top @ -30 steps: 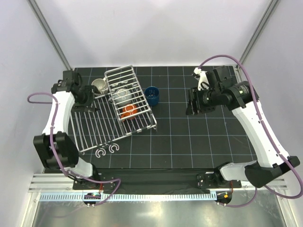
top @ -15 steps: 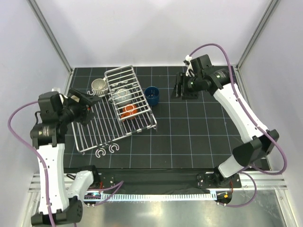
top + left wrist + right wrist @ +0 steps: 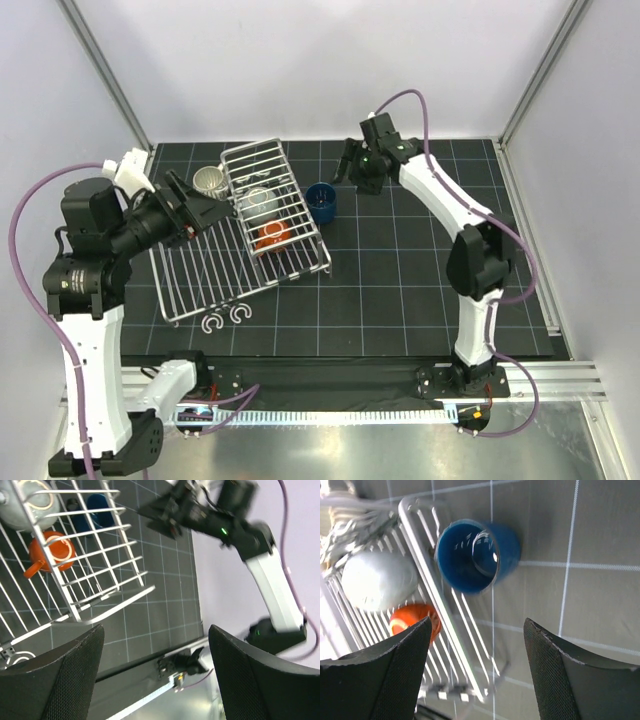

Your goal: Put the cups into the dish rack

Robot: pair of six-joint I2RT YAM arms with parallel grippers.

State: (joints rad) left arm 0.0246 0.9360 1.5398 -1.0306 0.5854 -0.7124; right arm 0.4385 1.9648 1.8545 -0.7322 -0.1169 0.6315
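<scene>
Dish rack [image 3: 215,272]: on the left half of the black gridded mat [image 3: 420,262], turned at a slant. The flat slatted tray is on the left and the raised shelf [image 3: 285,165] on the right. The shelf's long axis runs from far-left to near-right.
Dark blue cup [image 3: 322,201]: upright on the mat, mouth up, just right of the raised shelf.
Grey speckled cup [image 3: 258,202]: under the raised shelf, toward its far half; mouth not seen.
Orange-red cup [image 3: 50,554]: under the raised shelf, near side of the grey one, handle sticking out sideways.
Pale cup [image 3: 210,181]: mouth up, at the tray's far end, left of the raised shelf.
White hooks [image 3: 225,319]: two, on the mat just near of the tray.
Left gripper [image 3: 156,630]: raised over the tray, fingers wide apart, holding nothing.
Right gripper [image 3: 477,625]: raised, far-right of the dark blue cup, fingers wide apart, empty.
</scene>
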